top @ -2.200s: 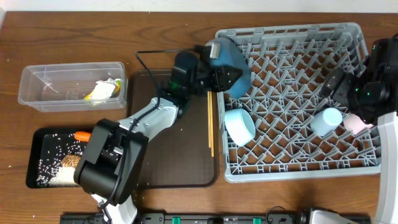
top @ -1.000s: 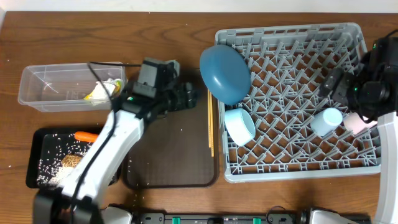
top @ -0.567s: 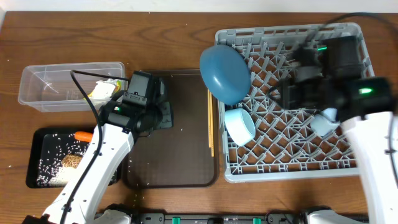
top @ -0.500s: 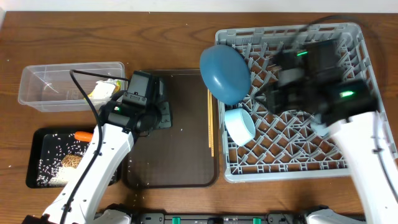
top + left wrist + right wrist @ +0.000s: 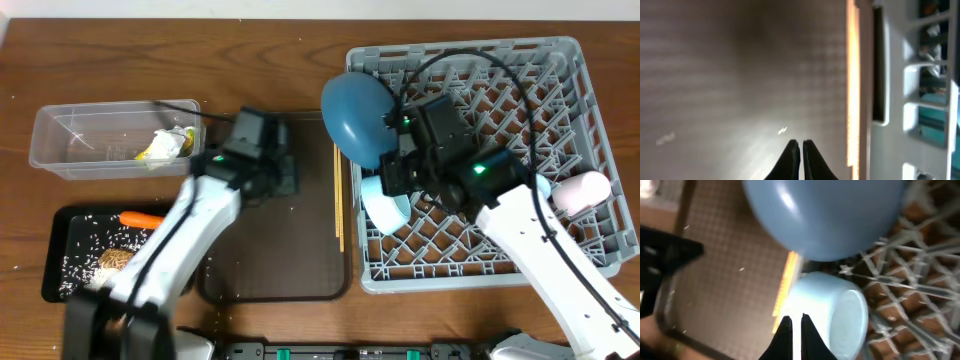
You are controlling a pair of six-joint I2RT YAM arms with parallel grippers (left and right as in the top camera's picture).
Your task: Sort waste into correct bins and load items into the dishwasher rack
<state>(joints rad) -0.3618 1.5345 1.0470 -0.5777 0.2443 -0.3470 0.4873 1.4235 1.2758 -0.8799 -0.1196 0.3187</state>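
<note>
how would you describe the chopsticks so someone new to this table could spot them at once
Start at the big grey rack on the right, then look just left of it to the dark brown tray. Along that tray's right edge lie the chopsticks: thin pale wooden sticks, the only long straight things there, unlike the round bowl and plate nearby.

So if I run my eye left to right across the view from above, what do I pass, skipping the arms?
clear tub → brown serving tray → pale blue-green bowl → pink cup
</note>
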